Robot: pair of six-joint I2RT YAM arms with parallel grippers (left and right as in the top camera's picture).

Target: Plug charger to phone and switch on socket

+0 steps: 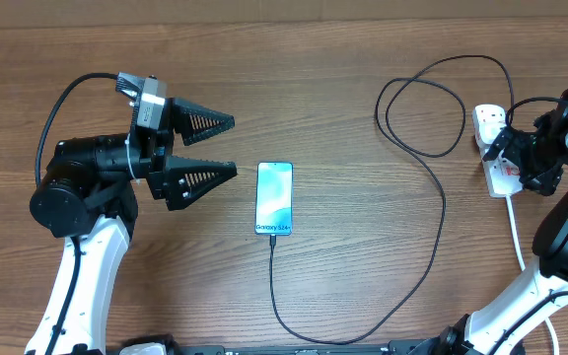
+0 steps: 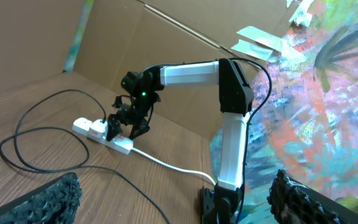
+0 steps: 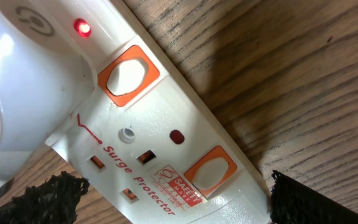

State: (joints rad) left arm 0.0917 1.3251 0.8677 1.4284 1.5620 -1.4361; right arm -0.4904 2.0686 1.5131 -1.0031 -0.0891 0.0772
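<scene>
The phone [image 1: 274, 198] lies flat mid-table with its blue-teal screen up. The charger [image 1: 440, 207], a thin black cable, meets the phone's bottom edge, loops round the front and right, and runs back to the socket [image 1: 501, 176]. This white strip lies at the far right. My right gripper [image 1: 514, 163] hangs open just above it, its fingers [image 3: 316, 202] on either side of the strip [image 3: 166, 143]. A small red light [image 3: 81, 27] glows beside the orange-framed switch [image 3: 128, 74]. My left gripper [image 1: 227, 146] is open and empty, left of the phone.
A thick white cord [image 1: 514, 232] runs from the strip toward the front edge. A bulky white plug body [image 3: 23, 87] sits in one outlet. A second switch [image 3: 210, 171] is near my right fingers. Cardboard walls [image 2: 104, 50] stand behind the table.
</scene>
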